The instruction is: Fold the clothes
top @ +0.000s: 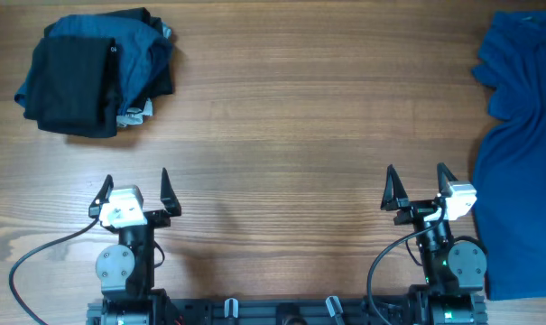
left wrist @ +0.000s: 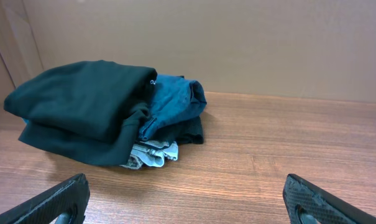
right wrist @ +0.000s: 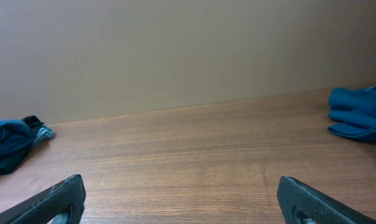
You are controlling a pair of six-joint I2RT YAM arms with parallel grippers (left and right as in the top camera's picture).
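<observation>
- Overhead, the blue polo shirt (top: 521, 135) lies rumpled along the right edge of the desk (top: 300, 117), partly out of view. A pile of dark clothes (top: 92, 72), with a black garment (top: 72, 86) on top, sits at the far left corner.
- The left gripper (top: 135, 178) and the right gripper (top: 417, 170) stand at the near edge, jaws spread wide with nothing between them.
- The polo lies just beside the right gripper, to its right and beyond it. The pile is well apart from the left gripper, straight ahead of it.
- The fabric looks soft, light and limp, and will likely sag and drag on the wood. A hem, shoulder seam or sleeve edge seems the best place to take hold.
</observation>
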